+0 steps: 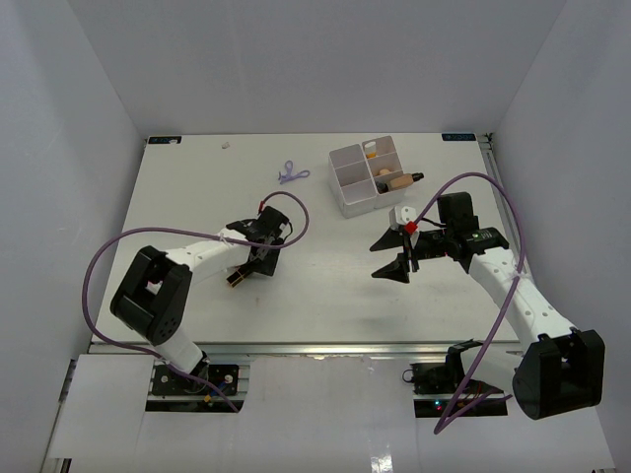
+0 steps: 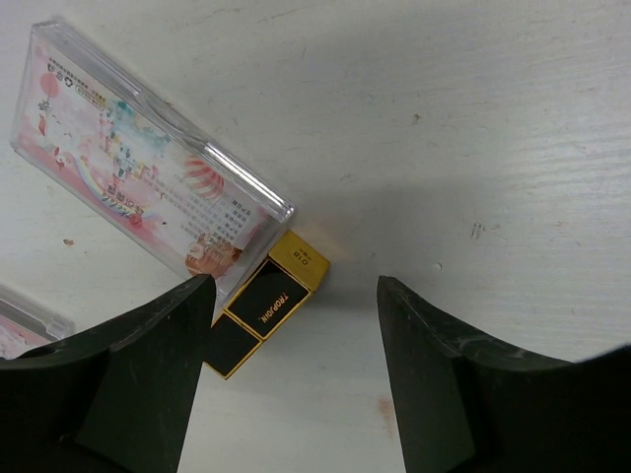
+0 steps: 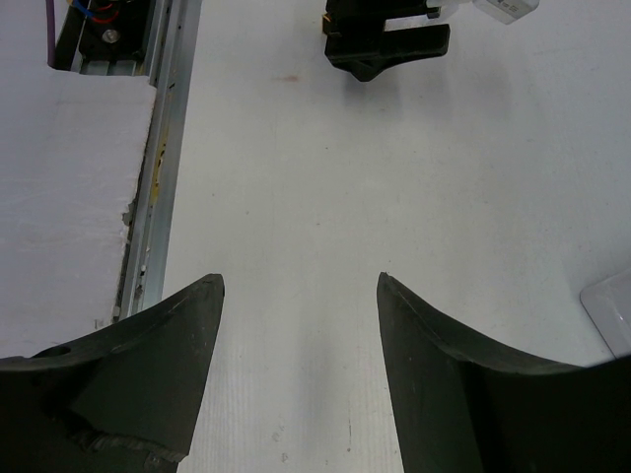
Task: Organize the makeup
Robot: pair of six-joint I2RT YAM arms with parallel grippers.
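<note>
Black-gold lipstick (image 2: 264,305): flat on surface (image 2: 473,148), between spread fingers of left pincer (image 2: 296,286), close by the 9 o'clock finger; gold end touches clear pink-printed case (image 2: 148,163) at 11 o'clock. Left pincer released, grasping nothing. Right pincer (image 3: 301,281) released, empty

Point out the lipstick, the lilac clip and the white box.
lipstick (image 2: 264,304), left wrist view, black labelled middle.
lilac clip (image 1: 292,174), top external view, its middle.
white box (image 1: 360,205), top external view, near wall.
</note>
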